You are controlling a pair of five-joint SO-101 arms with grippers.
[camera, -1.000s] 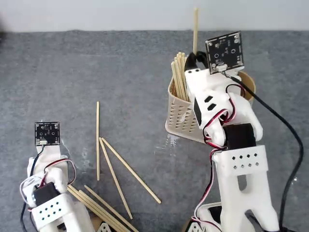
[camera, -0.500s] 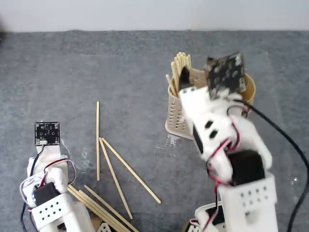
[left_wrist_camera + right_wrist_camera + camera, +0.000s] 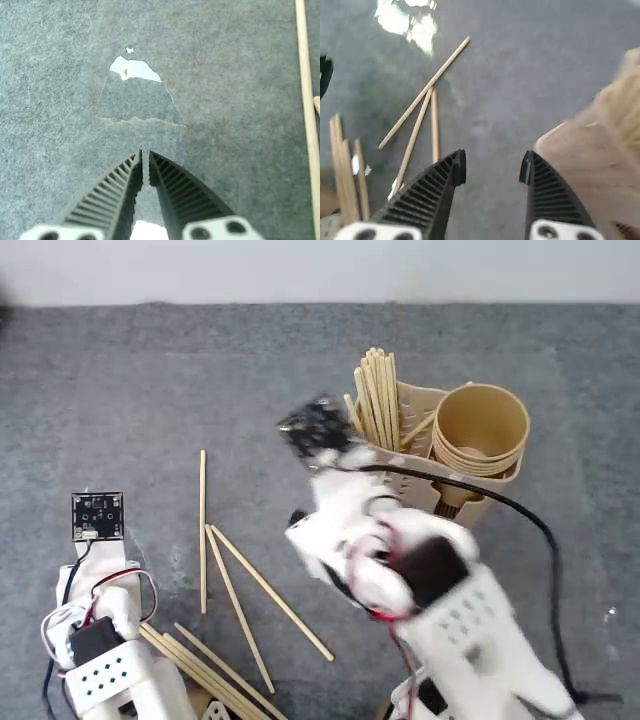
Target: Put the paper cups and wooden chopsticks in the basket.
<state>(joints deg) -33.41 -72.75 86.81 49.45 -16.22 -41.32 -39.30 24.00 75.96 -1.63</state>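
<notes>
Item: one beige slotted basket (image 3: 447, 490), which we are logging as standing upright on the grey surface (image 3: 150, 390).

Item: a nested stack of tan paper cups (image 3: 482, 430), which we are finding upright inside it.

Item: a bundle of wooden chopsticks (image 3: 378, 400), standing beside the cups and rising above the rim.

Item: loose chopsticks (image 3: 240, 605), which we are counting flat on the surface, well apart from the basket. One is lying alone, two are meeting at one end, and several are bunching together at the near edge.

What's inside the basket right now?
The cream slotted plastic basket holds an upright bundle of wooden chopsticks beside a nested stack of tan paper cups. Its floor and the chopsticks' lower ends are hidden.
</notes>
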